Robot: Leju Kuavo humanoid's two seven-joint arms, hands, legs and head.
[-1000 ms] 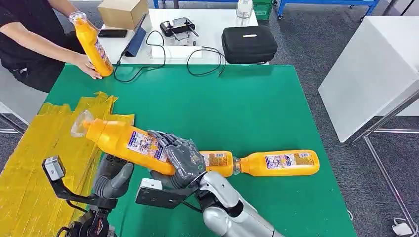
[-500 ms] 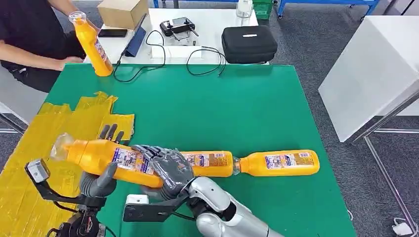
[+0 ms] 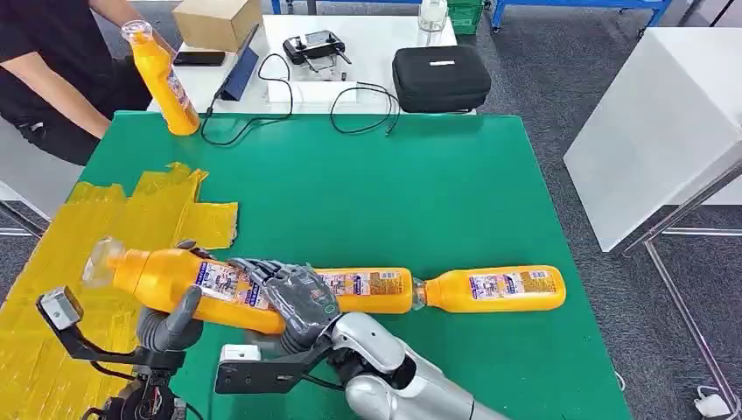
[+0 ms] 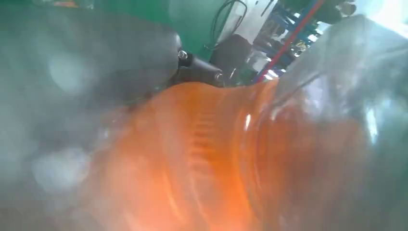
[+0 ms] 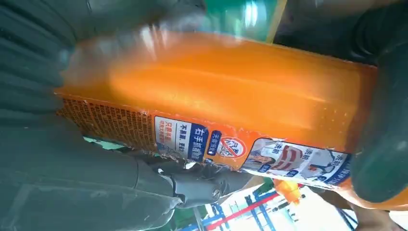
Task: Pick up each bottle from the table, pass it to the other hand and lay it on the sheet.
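Four orange bottles show in the head view. One, the held bottle point(image 3: 188, 282), lies nearly level in the lower left of the frame, its clear cap toward the left edge, above the boundary between the green table point(image 3: 394, 192) and the yellow sheet point(image 3: 79, 245). The right hand point(image 3: 293, 296), reaching in from the bottom centre, wraps its dark fingers over the bottle's labelled body. The left hand point(image 3: 171, 319), at the lower left, cups the same bottle from beneath, thumb raised against its side and fingertips showing over its top edge, so both hands are closed on it. In the right wrist view the orange body point(image 5: 231, 101) and its label run between that hand's grey palm and dark fingers. The left wrist view is blurred, with the bottle's orange shoulder and clear cap point(image 4: 288, 159) very close to the lens.

Two more bottles lie end to end on the green table at the lower centre: the middle bottle point(image 3: 372, 289), partly behind the right hand, and the far-right bottle point(image 3: 499, 289). A fourth, the upright bottle point(image 3: 164, 80), stands at the table's upper left corner, beside a person's arm point(image 3: 66, 83). Beyond the green table, a white table carries a black case point(image 3: 440, 77), a cardboard box point(image 3: 217, 22) and cables point(image 3: 350, 105).
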